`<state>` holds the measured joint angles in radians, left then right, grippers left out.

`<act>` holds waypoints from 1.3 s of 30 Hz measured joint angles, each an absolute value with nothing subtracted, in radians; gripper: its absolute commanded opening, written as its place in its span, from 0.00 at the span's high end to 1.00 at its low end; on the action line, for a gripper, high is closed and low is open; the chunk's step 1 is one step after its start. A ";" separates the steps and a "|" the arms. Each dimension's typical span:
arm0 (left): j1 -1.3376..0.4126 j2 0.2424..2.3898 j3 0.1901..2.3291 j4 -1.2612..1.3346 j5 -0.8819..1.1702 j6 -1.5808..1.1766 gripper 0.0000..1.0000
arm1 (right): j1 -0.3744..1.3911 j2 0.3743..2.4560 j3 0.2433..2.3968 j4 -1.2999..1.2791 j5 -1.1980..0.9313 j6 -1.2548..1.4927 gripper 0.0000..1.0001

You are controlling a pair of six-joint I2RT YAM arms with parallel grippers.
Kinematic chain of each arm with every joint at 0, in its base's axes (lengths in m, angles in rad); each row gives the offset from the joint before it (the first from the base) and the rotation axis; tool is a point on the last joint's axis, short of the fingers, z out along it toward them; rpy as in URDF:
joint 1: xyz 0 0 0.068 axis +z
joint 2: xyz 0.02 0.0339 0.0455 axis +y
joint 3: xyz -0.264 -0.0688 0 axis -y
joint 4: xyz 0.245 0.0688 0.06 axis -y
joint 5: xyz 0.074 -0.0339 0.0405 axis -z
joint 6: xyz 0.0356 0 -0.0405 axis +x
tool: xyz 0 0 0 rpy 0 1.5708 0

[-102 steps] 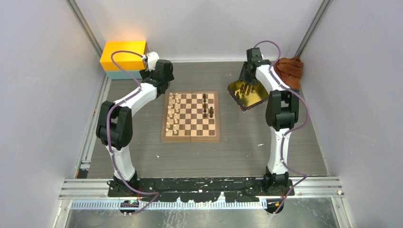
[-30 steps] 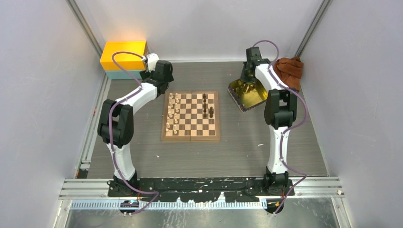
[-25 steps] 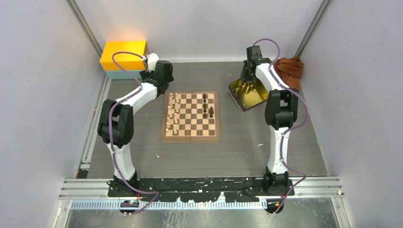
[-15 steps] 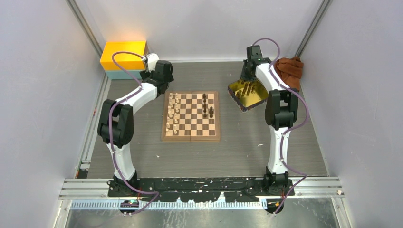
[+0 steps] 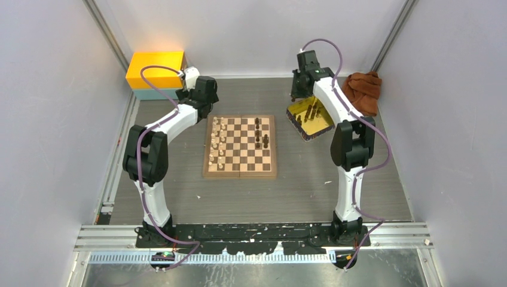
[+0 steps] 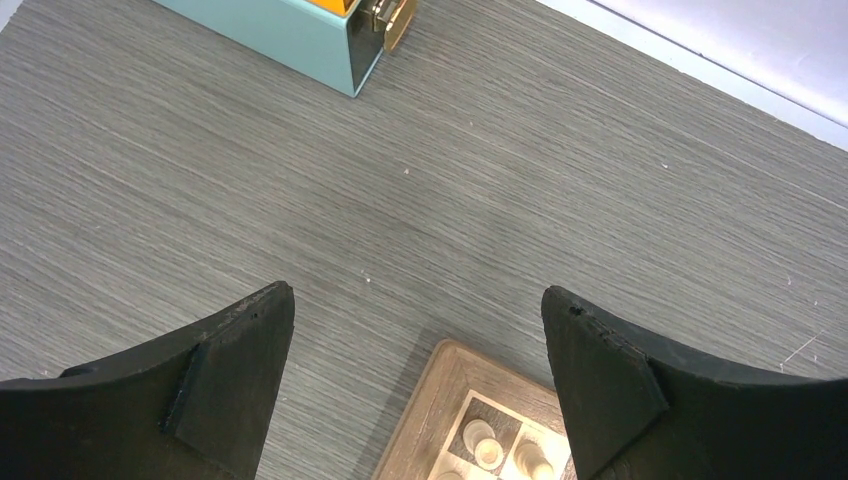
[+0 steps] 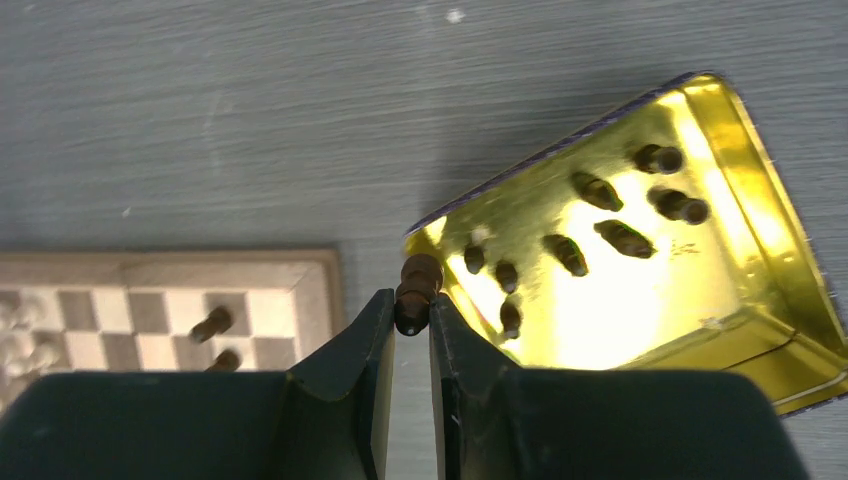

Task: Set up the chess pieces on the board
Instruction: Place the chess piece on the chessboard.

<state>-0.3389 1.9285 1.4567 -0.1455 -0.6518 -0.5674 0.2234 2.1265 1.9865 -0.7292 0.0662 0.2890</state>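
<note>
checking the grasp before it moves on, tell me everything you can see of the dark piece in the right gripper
The dark piece is a small turned wooden chessman, dark brown and slightly glossy, with a rounded head on a narrower body. The right gripper's two dark fingertips pinch it from both sides; its lower part is hidden between them. It is held off the table, appearing between the board's corner and the gold tray's nearest corner. Nothing else touches it.

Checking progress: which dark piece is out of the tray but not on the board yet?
The dark piece in the right pincer, held up near the tray's corner; the others sit in the tray or stand on the board.
</note>
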 measured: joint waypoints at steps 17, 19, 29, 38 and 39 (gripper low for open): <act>-0.339 1.909 1.429 -0.146 -0.643 -0.570 0.06 | 0.458 2.069 1.924 -0.804 0.069 0.282 0.99; -0.339 1.909 1.427 -0.146 -0.643 -0.570 0.06 | 0.465 2.067 1.906 -0.804 0.069 0.282 0.99; -0.339 1.896 1.422 -0.146 -0.642 -0.572 0.06 | 0.505 2.033 1.786 -0.779 0.073 0.282 0.99; -0.339 1.894 1.422 -0.146 -0.643 -0.572 0.06 | 0.520 2.020 1.681 -0.706 0.073 0.282 0.99; -0.339 1.894 1.422 -0.146 -0.642 -0.571 0.06 | 0.520 2.020 1.673 -0.693 0.073 0.282 0.99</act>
<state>-0.3389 1.8938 1.4220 -0.1459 -0.6422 -0.5713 0.5198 2.0201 1.6726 -0.6930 0.0727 0.2821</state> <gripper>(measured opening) 0.937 0.225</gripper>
